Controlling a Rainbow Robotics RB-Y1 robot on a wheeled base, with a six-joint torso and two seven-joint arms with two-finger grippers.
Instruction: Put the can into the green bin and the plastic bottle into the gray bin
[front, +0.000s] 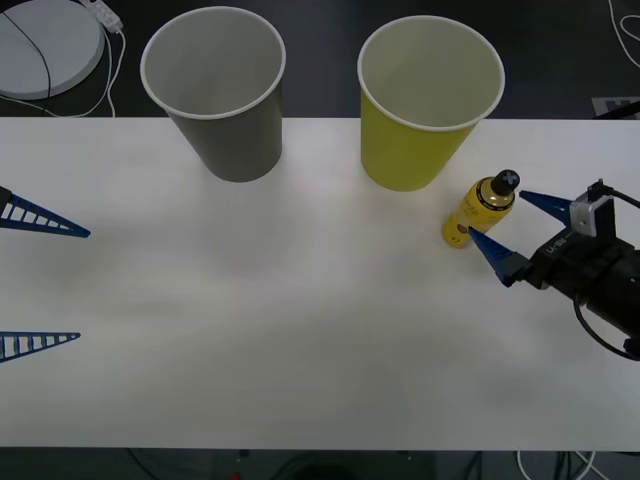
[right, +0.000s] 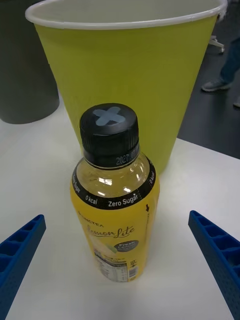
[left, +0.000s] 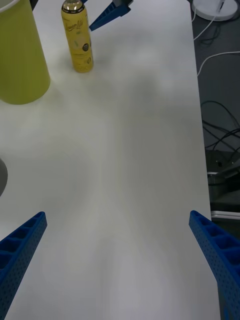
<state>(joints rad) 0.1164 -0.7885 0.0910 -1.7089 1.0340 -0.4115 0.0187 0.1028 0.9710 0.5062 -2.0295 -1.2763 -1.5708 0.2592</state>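
The plastic bottle (front: 478, 210), yellow with a black cap, stands upright on the white table just right of the green bin (front: 428, 100). My right gripper (front: 496, 213) is open, one blue finger on each side of the bottle, not touching it. In the right wrist view the bottle (right: 115, 200) stands between the fingers (right: 20, 250), with the green bin (right: 125, 65) close behind it. The gray bin (front: 218, 92) stands at the back left. My left gripper (front: 83, 286) is open at the table's left edge, holding nothing. The can is out of view.
A white round device (front: 45, 45) with a cable lies beyond the table's back left corner. The left wrist view looks across bare table (left: 130, 150) to the bottle (left: 77, 42) and green bin (left: 20, 55), with cables (left: 220, 125) on the floor beside the table.
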